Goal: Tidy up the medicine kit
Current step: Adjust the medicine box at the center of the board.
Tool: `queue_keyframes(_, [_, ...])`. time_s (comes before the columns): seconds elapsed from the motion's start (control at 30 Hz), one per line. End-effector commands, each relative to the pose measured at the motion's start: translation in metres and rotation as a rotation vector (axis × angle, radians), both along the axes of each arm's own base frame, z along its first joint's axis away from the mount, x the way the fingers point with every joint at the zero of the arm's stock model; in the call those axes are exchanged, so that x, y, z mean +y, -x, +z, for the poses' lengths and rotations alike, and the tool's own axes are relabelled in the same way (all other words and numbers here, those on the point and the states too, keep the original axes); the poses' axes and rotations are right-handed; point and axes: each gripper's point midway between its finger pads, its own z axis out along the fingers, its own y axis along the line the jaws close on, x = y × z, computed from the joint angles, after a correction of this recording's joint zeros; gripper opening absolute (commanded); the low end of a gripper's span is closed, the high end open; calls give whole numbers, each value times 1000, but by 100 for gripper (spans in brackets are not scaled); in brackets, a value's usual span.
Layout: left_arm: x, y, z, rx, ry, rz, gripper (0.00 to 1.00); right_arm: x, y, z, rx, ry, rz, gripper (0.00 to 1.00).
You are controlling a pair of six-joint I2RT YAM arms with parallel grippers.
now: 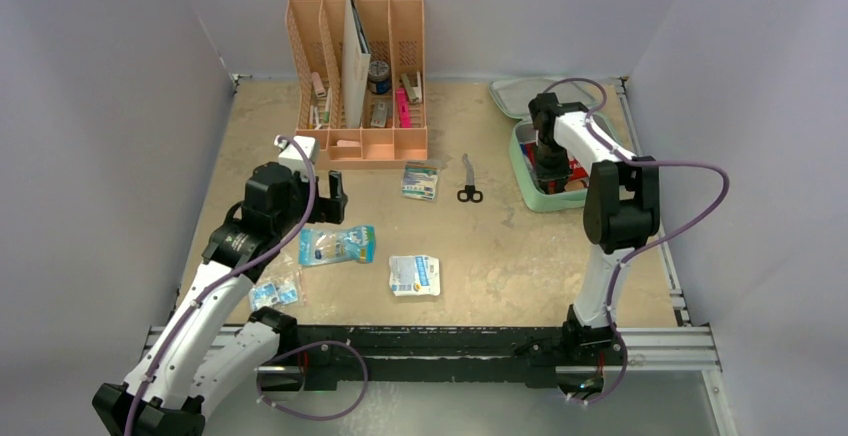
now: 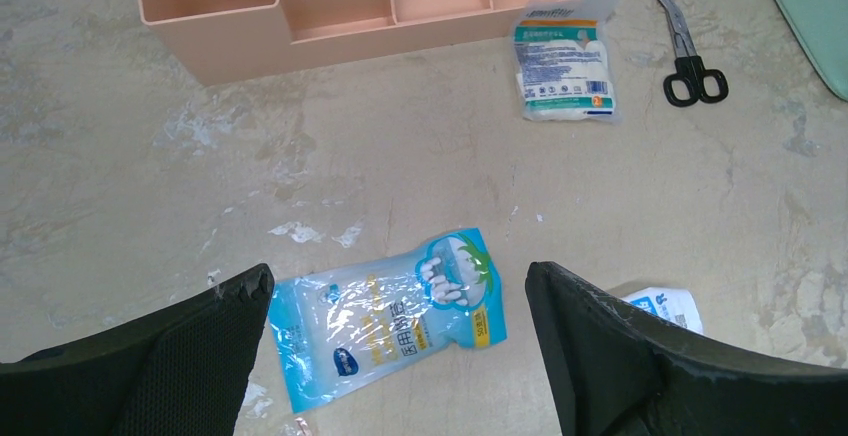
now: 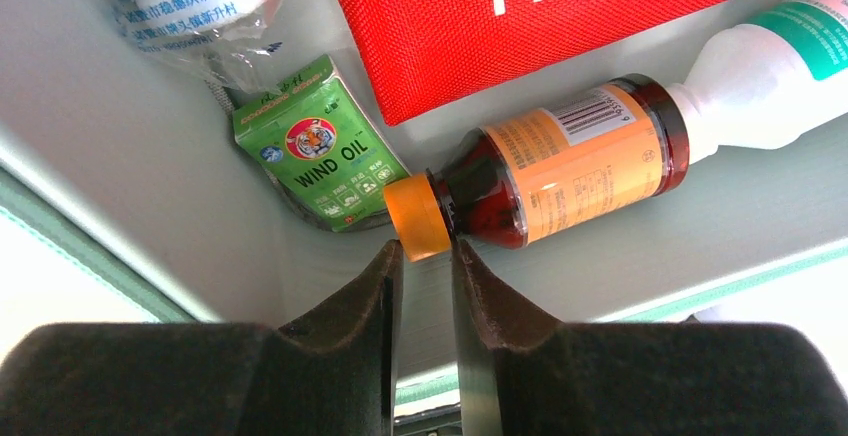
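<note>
In the open medicine kit (image 1: 519, 164) at the tabletop's (image 1: 500, 256) far right, the right tool (image 3: 427, 248) is nearly closed at the orange cap (image 3: 418, 218) of 1 brown bottle (image 3: 570, 166), grip not discernible, so the bottle could be pinched loose and rolled; the left tool (image 2: 398, 271) is spread wide

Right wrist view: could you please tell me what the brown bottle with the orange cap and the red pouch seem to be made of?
Brown bottle with orange cap: probably translucent amber plastic, possibly glass; glossy, with highlights on its shoulder. Red pouch with white lettering: woven fabric, likely nylon; matte, with a fine visible weave grid.
</note>
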Motion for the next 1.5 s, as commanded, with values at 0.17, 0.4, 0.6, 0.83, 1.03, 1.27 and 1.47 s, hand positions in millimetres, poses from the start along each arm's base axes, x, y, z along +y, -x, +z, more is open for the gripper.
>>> queue_keyframes(0.17, [3, -4, 0, -13, -23, 13, 96, 8, -14, 42, -136, -61, -53, 31])
queue_keyframes(0.4, [6, -6, -3, 2, -39, 32, 96, 37, -9, 45, -193, -235, -20, 31])
queue_keyframes(0.6, [10, -8, -8, 12, -60, 50, 96, 55, -3, 27, -173, -328, 8, 29])
queue_keyframes(0.83, [12, -11, -14, 33, -82, 63, 96, 87, -7, 20, -169, -430, 70, 25])
queue_keyframes(1.03, [14, -11, -15, 37, -90, 70, 96, 110, -16, 25, -192, -512, 87, 25])
queue_keyframes(1.27, [12, -11, -16, 39, -82, 61, 96, 93, -16, 34, -213, -417, 60, 27])
queue_keyframes(1.47, [7, -11, -16, 55, -61, 50, 96, 86, -6, 67, -305, -407, 13, 32])
